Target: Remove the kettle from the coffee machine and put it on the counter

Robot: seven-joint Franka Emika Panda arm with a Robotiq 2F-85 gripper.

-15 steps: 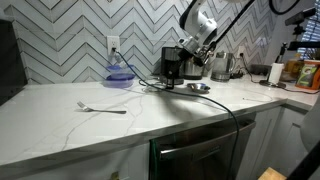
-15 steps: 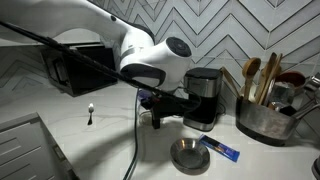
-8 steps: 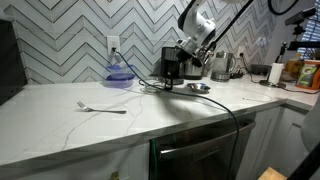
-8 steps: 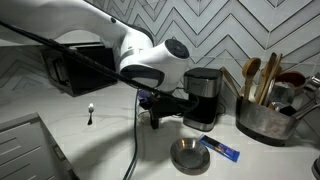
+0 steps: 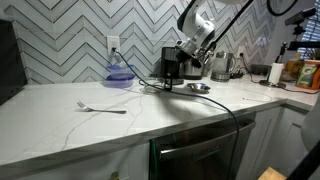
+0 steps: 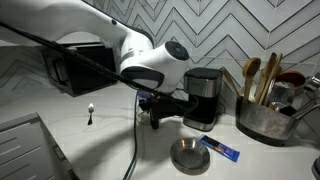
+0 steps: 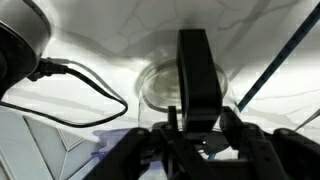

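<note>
The black coffee machine (image 5: pixel 170 63) stands at the back of the white counter (image 5: pixel 90 125); it also shows in an exterior view (image 6: pixel 205 92). The kettle is a silver shape to its right, hard to make out. My gripper (image 5: pixel 188 60) hangs just in front of the machine (image 6: pixel 156 118), apart from it. In the wrist view its fingers (image 7: pixel 192 60) are apart with a black block between them, above a clear glass container (image 7: pixel 165 85). A dark rounded body (image 7: pixel 18 35) sits at the upper left there.
The silver bowl (image 6: pixel 190 155) lies on the counter near the gripper, a blue packet (image 6: pixel 222 150) beside it. A steel utensil holder (image 6: pixel 262 118) stands by the machine. A fork (image 5: pixel 102 108), a blue item (image 5: pixel 120 75) and a black cable (image 5: pixel 215 105) lie on the counter.
</note>
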